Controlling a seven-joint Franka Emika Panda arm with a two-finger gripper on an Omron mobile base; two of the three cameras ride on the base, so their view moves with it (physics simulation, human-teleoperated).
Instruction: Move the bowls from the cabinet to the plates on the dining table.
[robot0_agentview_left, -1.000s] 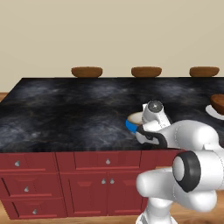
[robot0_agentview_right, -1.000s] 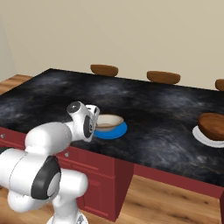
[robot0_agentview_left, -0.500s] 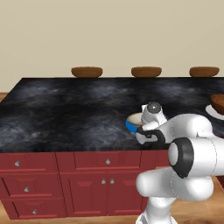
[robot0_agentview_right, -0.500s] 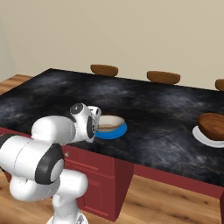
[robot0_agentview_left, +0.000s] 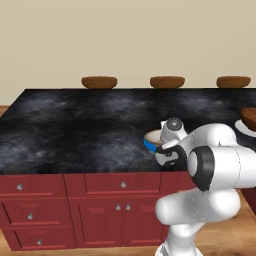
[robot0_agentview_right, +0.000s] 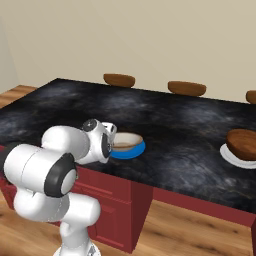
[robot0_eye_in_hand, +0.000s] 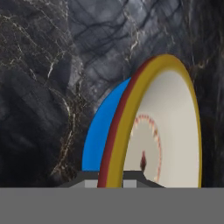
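the cream bowl sits on the blue plate near the front edge of the dining table, and the gripper looks clenched on its tan rim. it seems rigid, glazed and slippery, likely breakable, so the rim is the sensible hold, while the brown bowl rests on the white plate far right

Blue plate mostly hidden under cream bowl.

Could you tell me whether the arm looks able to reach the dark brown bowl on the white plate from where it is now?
Probably yes: the dark brown bowl sits uncovered, with bare table top between. But the gripper grips the cream bowl.
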